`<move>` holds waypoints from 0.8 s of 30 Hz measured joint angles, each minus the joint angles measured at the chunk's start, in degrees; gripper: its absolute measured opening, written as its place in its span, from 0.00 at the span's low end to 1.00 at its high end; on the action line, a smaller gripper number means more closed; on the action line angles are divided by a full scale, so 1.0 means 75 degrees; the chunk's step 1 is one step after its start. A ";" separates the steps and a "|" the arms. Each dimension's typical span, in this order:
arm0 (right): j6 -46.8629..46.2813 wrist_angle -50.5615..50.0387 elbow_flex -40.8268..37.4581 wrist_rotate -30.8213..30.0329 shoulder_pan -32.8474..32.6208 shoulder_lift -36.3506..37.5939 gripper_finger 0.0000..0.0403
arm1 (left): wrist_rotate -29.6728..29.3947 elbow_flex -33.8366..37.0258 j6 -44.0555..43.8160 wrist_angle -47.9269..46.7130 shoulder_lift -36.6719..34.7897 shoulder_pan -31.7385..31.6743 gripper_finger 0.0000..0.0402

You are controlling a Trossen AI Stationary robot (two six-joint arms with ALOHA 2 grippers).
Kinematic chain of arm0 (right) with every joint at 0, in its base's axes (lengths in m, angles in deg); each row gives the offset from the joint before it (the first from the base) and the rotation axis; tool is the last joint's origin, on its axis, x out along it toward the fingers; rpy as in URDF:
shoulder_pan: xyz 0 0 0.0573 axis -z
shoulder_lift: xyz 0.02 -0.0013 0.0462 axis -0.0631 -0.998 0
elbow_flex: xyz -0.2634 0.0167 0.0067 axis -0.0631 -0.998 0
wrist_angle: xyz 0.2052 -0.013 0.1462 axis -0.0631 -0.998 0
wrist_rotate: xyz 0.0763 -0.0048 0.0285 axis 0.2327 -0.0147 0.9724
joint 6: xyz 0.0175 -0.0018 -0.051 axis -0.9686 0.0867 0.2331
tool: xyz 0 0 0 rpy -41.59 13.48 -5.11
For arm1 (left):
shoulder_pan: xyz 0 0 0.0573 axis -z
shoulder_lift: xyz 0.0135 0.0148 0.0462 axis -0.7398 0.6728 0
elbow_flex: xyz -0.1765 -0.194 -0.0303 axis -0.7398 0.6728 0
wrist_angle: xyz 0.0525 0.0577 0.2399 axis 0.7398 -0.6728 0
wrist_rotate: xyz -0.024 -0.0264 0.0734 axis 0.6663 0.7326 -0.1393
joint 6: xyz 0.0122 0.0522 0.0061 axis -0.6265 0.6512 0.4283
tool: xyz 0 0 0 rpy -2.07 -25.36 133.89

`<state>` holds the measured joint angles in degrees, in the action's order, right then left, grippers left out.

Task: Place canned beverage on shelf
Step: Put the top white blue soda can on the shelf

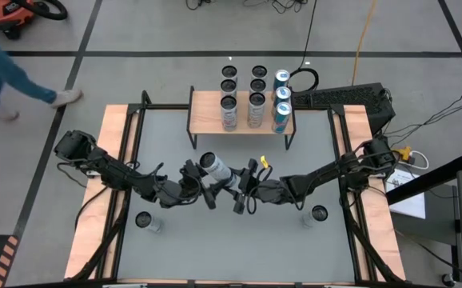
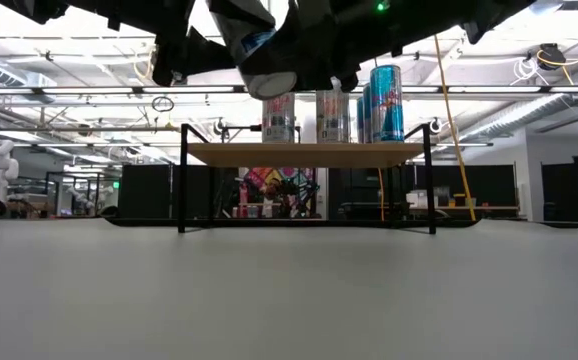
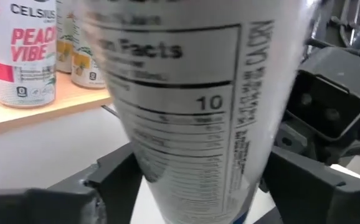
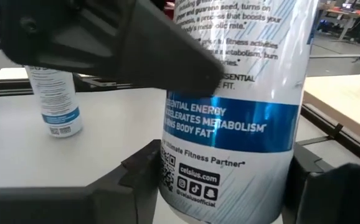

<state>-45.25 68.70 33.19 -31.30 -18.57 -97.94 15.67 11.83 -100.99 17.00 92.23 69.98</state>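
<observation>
A white and blue canned beverage point(image 1: 215, 167) hangs tilted in the air over the table's middle, high in the low view point(image 2: 266, 58). My right gripper point(image 1: 241, 182) is shut on it. My left gripper point(image 1: 202, 184) comes from the left and is open. Its fingers point(image 3: 114, 180) stand on either side of the can point(image 3: 192, 112). The shelf point(image 1: 207, 114), a wood plank on black legs, stands at the table's far edge and carries several upright cans. My right gripper pinches the can's wall near its lower end point(image 4: 186, 186) between its two fingers point(image 4: 139, 171). The fingers come about level from the table's right and lie across the can. The can is lifted clear of the table and tilted, its bottom point(image 2: 269, 82) toward the near edge.
One can point(image 1: 146, 221) stands on the table at the near left and another point(image 1: 317, 214) at the near right. More cans point(image 1: 243, 78) stand on the shelf. A person point(image 1: 7, 76) walks on the floor at the far left.
</observation>
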 joint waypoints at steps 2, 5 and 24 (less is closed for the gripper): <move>0.0002 -0.0002 0.0000 0.0009 -0.0013 0.0016 0.47 | 0.0066 0.0000 0.0048 -0.0005 0.0000 0.0005 0.81; 0.0017 -0.0004 0.0000 0.0351 -0.0013 0.0115 0.47 | 0.0194 -0.0003 0.0136 -0.0016 0.0000 0.0005 0.87; -0.0034 -0.0731 0.0015 0.3000 0.0085 0.1085 0.44 | 0.0263 -0.0006 0.2507 -0.0518 -0.1264 0.0902 0.95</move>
<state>-45.50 63.22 33.30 -8.80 -17.93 -89.80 17.64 11.79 -82.19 13.12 82.75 76.75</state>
